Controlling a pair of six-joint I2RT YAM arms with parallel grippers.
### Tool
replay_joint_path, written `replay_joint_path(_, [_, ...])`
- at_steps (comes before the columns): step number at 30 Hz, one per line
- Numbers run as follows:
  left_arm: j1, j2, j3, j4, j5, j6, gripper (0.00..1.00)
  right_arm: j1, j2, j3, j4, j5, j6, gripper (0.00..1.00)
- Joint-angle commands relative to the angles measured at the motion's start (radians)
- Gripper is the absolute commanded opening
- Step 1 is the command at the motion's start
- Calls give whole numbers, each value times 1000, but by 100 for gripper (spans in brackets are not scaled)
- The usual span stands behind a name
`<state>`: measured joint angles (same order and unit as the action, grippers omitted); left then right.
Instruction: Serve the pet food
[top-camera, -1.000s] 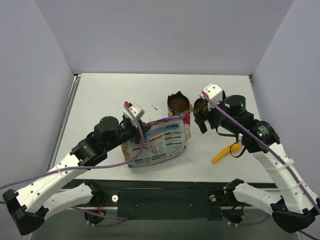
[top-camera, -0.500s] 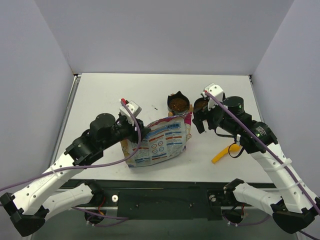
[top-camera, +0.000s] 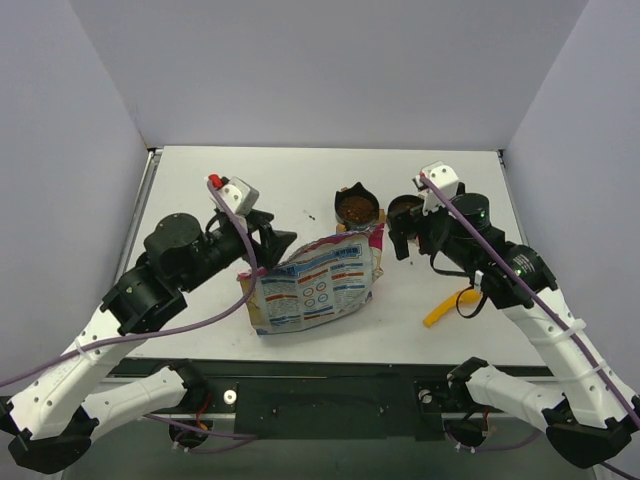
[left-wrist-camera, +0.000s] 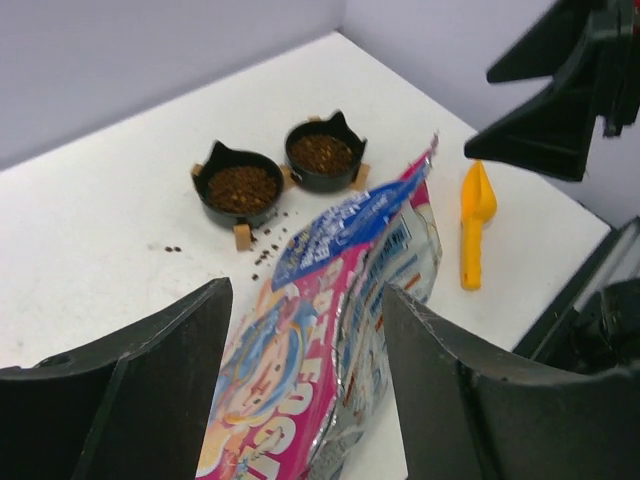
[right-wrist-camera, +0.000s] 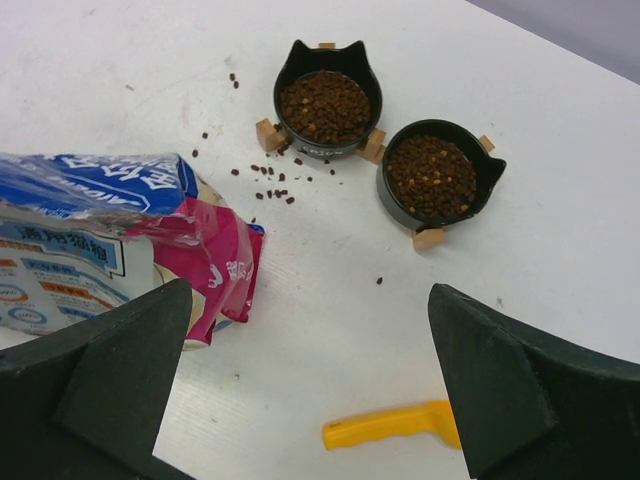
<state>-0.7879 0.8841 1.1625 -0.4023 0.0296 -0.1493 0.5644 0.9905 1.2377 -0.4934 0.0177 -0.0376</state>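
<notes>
A: Biggest change first. What's the left arm done?

B: The left gripper (top-camera: 274, 238) has let go of the bag (top-camera: 320, 285). A second ago its jaws were pressed onto the bag's left edge. Now they are spread wide and pinching nothing, and the arm has lifted and swung back to the left, so they hang above the bag and apart from it.

A: And the right?

B: The right gripper (right-wrist-camera: 308, 292) was close to the bag's magenta mouth. It has barely moved. Its jaws were already parted and have opened further, and they hold nothing either.

A: So where's the bag?

B: Lying loose on the table (top-camera: 200, 190), near the middle, with the white-and-blue back up and the mouth pointing toward the bowls. Its left edge has shifted a little since the release. Otherwise it sits where it was.

A: Where's the pet food (right-wrist-camera: 330, 105)?

B: It's heaped brown in the first bowl (right-wrist-camera: 300, 62) and in the second bowl (right-wrist-camera: 400, 210) just beside it, both beyond the bag's mouth. That looks the same as before. A few loose pellets (right-wrist-camera: 270, 175) are scattered on the table between the bag and the first bowl.

A: The scoop?

B: The yellow scoop (top-camera: 450, 305) lies flat on the right, well apart from the bag, and hasn't moved.

A: What does that mean for the job?

B: With both bowls filled and both arms off the bag, I'd judge the serving is done and the left arm is backing away. Only the spilled pellets are left.
</notes>
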Motion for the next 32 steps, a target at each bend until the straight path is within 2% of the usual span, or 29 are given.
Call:
replay_joint_path(1, [7, -2, 139, 2, -221, 5, 72, 5, -55, 39, 53, 183, 120, 100])
replay_joint_path(5, [7, 3, 215, 37, -452, 39, 78, 5, -104, 57, 56, 347, 177, 100])
replay_joint_path(8, [7, 13, 276, 65, -563, 102, 78, 6, -131, 80, 36, 609, 258, 100])
replay_joint_path(10, [7, 22, 314, 72, -626, 138, 78, 5, -138, 108, -11, 712, 280, 100])
replay_joint_path(18, [7, 16, 339, 143, -781, 258, 79, 5, -228, 134, -44, 815, 220, 100])
replay_joint_path(26, [7, 12, 367, 163, -804, 306, 79, 5, -263, 189, -50, 861, 188, 100])
replay_joint_path(32, [7, -2, 362, 160, -806, 300, 79, 6, -199, 292, -125, 939, 186, 100])
